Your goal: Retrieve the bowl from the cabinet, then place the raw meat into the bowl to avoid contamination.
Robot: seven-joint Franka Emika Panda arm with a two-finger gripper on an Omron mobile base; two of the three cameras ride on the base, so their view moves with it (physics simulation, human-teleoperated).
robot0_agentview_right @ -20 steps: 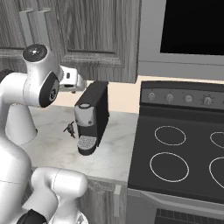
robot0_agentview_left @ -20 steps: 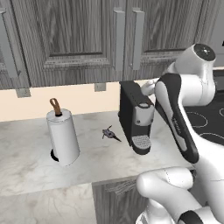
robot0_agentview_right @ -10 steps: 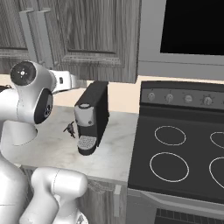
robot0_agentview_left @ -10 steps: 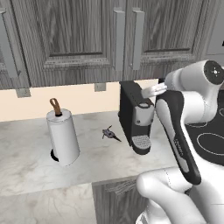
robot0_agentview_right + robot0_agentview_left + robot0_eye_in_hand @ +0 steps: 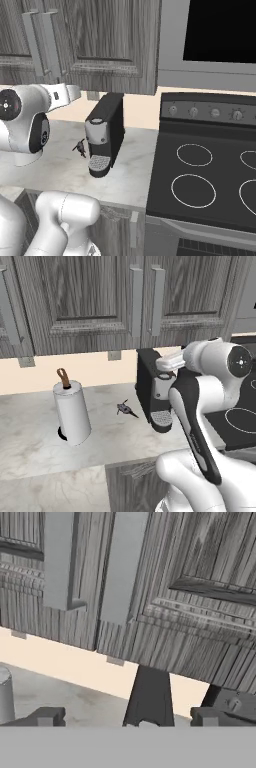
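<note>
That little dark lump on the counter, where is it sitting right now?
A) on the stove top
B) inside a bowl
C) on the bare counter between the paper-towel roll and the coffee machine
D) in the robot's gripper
C: the raw meat lies on the marble counter, with the paper-towel roll on one side and the coffee machine on the other, touching neither.

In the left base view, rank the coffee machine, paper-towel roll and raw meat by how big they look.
1. Coffee machine, partly hidden by the arm.
2. Paper-towel roll, nearer the camera, so its lead or lag is less certain.
3. Raw meat, by far the smallest.
</note>
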